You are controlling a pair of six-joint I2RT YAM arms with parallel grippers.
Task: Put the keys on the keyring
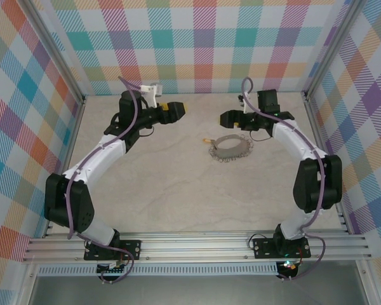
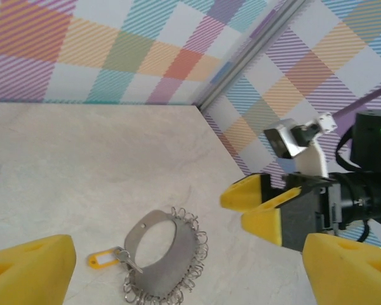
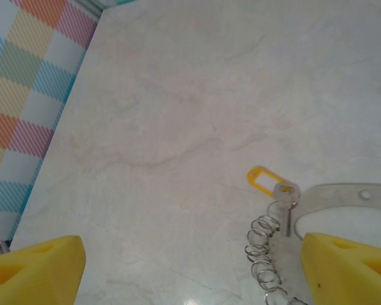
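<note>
Closest to the left wrist camera, the left gripper (image 1: 175, 110) holds its yellow foam-padded fingers (image 2: 32, 270) spread wide, with nothing between them. Ahead of them, roughly centred in their gap, the large grey metal keyring (image 2: 162, 254) rests on the pale marble-patterned table (image 2: 82, 165). It is a flat band fringed with small silvery wire loops. The small silver key with the yellow plastic tag (image 2: 103, 260) lies at the band's edge on the left finger's side, touching it. I cannot tell whether it is threaded onto anything.

Beyond the keyring, the right gripper (image 1: 228, 119) is equally wide and empty. From its own wrist camera the key sits ahead, nearer its right finger (image 3: 349, 270) than its left.

Neither gripper touches anything now, so this looks like the withdrawal after the work. If it were done again, it would probably go best if one gripper pinched the band on the side away from the key to stop it sliding. The other could then take the key by its wider silver head rather than the thin blade, coming in low and closing slowly to avoid snagging the loops.

Farthest off stands the checked wall (image 2: 114, 51).
</note>
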